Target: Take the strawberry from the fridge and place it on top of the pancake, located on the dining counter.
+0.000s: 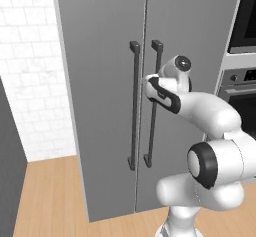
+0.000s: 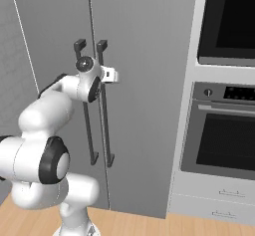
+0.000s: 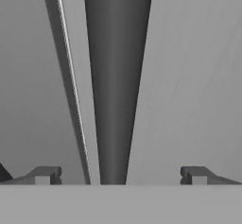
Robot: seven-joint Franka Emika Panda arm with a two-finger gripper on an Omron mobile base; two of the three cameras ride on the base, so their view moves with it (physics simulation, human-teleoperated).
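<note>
Tall matte grey two-door fridge (image 1: 105, 106): one, both doors closed, top cut off; no lettering legible.
Long dark vertical bar handles: two, the left handle (image 1: 133, 106) outside the jaws to the left, the right handle (image 3: 117, 81) between the jaws.
Two-finger gripper (image 3: 120, 176): one, jaws spread wide, the bar untouched between them.
Steel wall ovens (image 2: 224, 125): two, stacked right of the jaws, cut off; panel markings too blurred to read.

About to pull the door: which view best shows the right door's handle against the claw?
Hand view: the handle stands between the open claw fingers. Both base views show the full bar, with the arm covering the grasp spot.
</note>
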